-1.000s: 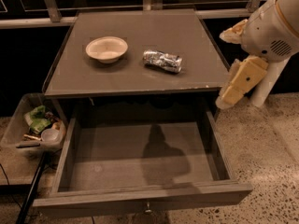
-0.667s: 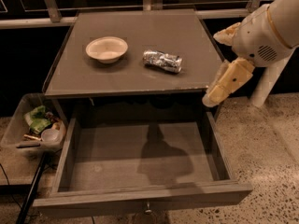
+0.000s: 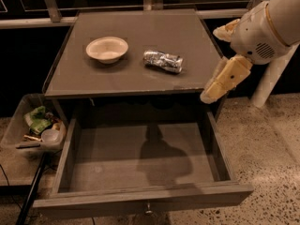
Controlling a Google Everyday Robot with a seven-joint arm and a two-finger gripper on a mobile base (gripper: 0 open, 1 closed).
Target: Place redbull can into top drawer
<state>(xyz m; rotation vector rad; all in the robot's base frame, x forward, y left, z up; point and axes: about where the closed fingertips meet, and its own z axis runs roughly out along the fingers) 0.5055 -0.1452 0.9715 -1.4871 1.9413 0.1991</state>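
Note:
The redbull can (image 3: 162,60) lies on its side on the grey table top (image 3: 136,27), right of centre, silver and crinkly. The top drawer (image 3: 140,158) is pulled open below the table, its flat bottom bare, with a small knob (image 3: 148,211) on the front panel. My gripper (image 3: 213,63) hangs on the white arm (image 3: 267,25) at the table's right edge, to the right of the can and a little above table height. It is open and empty, one cream finger (image 3: 224,80) pointing down-left over the drawer's right wall.
A cream-white bowl (image 3: 107,48) stands on the table left of the can. A clear plastic bin (image 3: 33,125) of clutter sits on the floor left of the drawer. A dark pole (image 3: 30,191) leans by the drawer's left front. Speckled floor lies to the right.
The arm and gripper have moved slightly left, at the table's right edge. The can, bowl and drawer have not moved.

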